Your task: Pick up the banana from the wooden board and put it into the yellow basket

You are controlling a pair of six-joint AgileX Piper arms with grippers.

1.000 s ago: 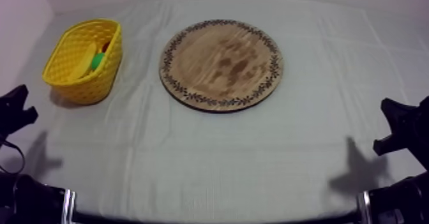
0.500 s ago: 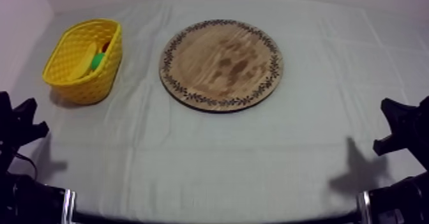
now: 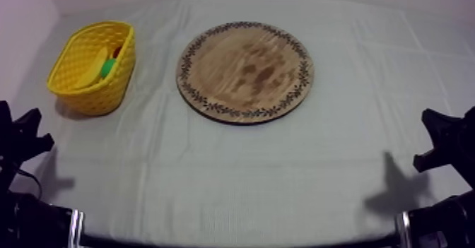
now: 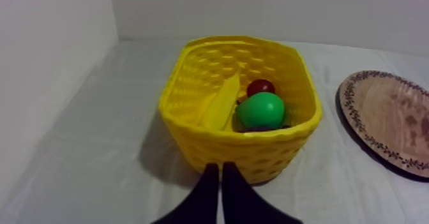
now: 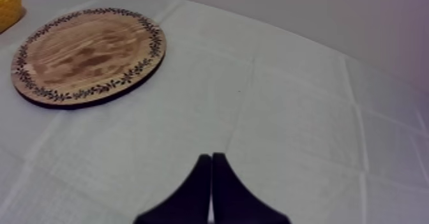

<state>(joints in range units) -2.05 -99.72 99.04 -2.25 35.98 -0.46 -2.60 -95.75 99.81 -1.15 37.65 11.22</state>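
Lying in yellow basket point(image 4: 255, 155): banana point(image 4: 221, 105), pear point(image 4: 260, 110) | left gripper point(image 4: 220, 167), right gripper point(image 5: 211, 157) closed

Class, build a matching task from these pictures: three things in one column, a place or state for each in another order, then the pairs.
1 yellow toy banana
2 round wooden board with a patterned rim
3 left tool

A nothing lying on it
B shut on nothing
C inside the yellow basket

Pairs: 1-C, 2-A, 3-B
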